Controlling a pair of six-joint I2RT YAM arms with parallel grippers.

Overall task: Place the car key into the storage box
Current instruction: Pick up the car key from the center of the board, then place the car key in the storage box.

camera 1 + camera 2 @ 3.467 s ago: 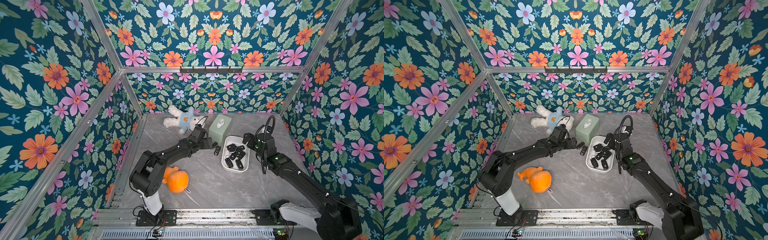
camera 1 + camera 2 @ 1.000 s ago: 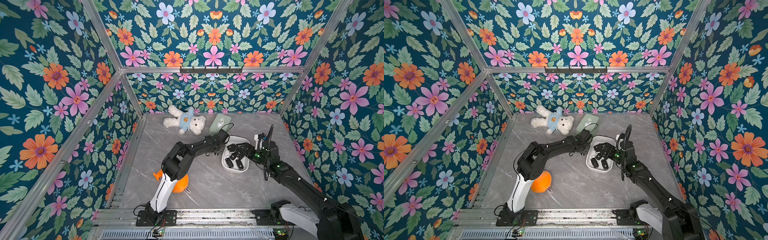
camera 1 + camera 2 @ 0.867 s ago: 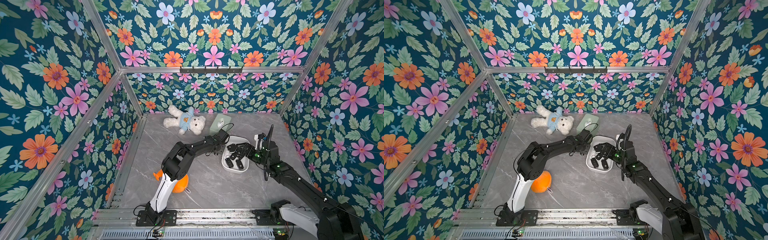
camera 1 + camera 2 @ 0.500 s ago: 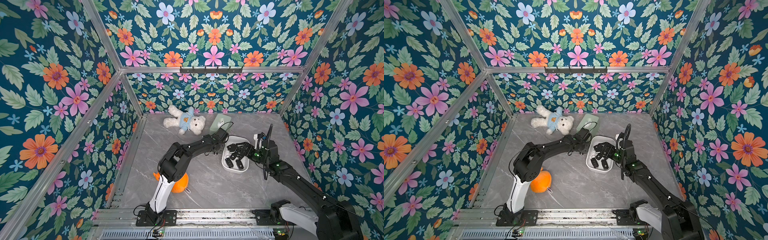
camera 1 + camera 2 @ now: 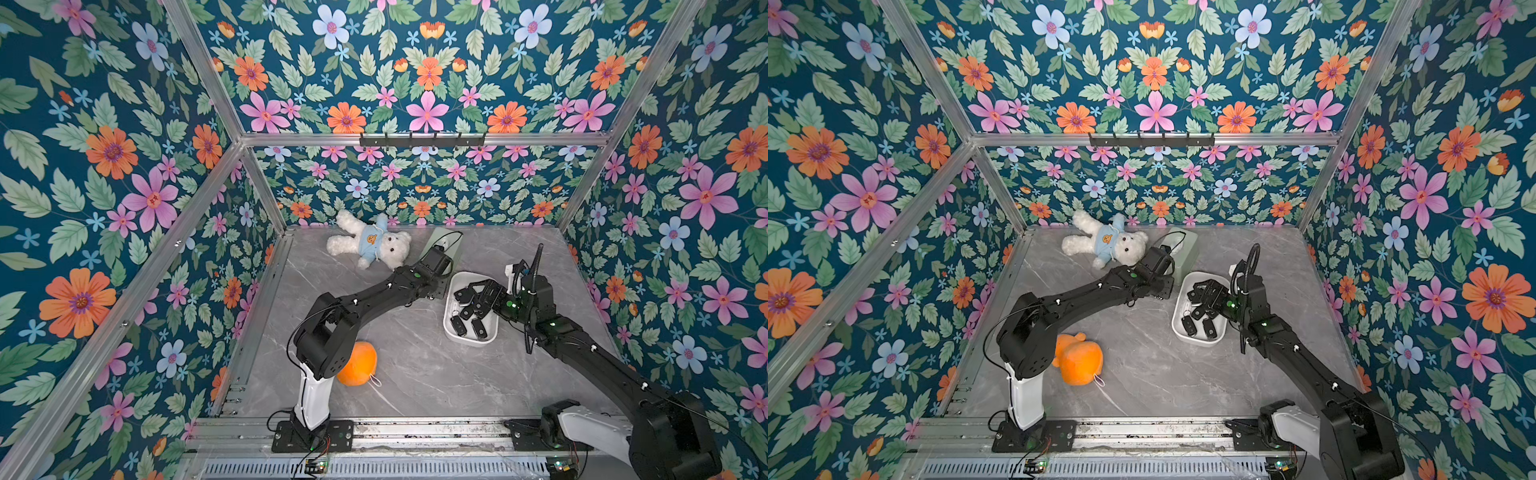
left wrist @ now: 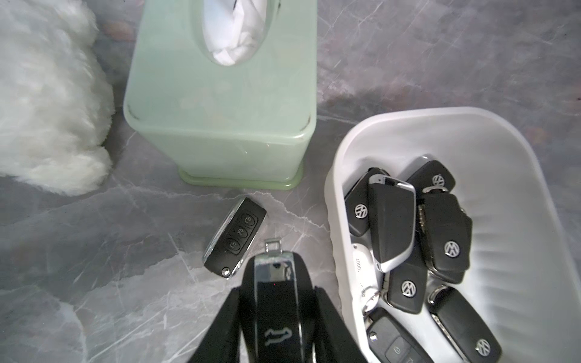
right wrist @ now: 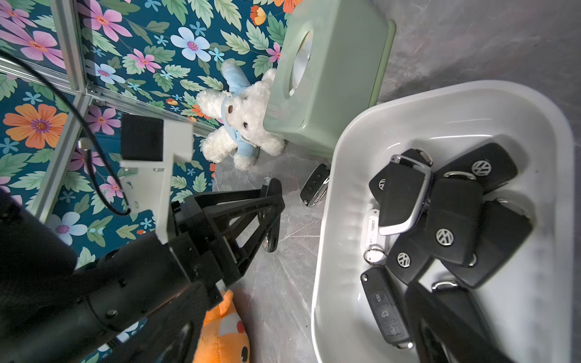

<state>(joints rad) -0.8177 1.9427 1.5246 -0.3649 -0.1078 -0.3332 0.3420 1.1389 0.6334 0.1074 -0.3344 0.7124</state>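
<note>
In both top views my left gripper (image 5: 440, 293) sits low just beside the box (image 5: 469, 342), which stands right of the surface's (image 5: 415, 374) middle. My right gripper (image 5: 469, 297) hangs over the box, spread wide.

On the left wrist view, the left gripper is clamped on the key (image 6: 275, 276), held above the surface just outside the box wall. A loose key (image 6: 235, 239) lies flat between it and the tissue box (image 6: 220, 110).

On the right wrist view I see that grip side-on, and a pile of keys (image 7: 446, 226) inside the box.
</note>
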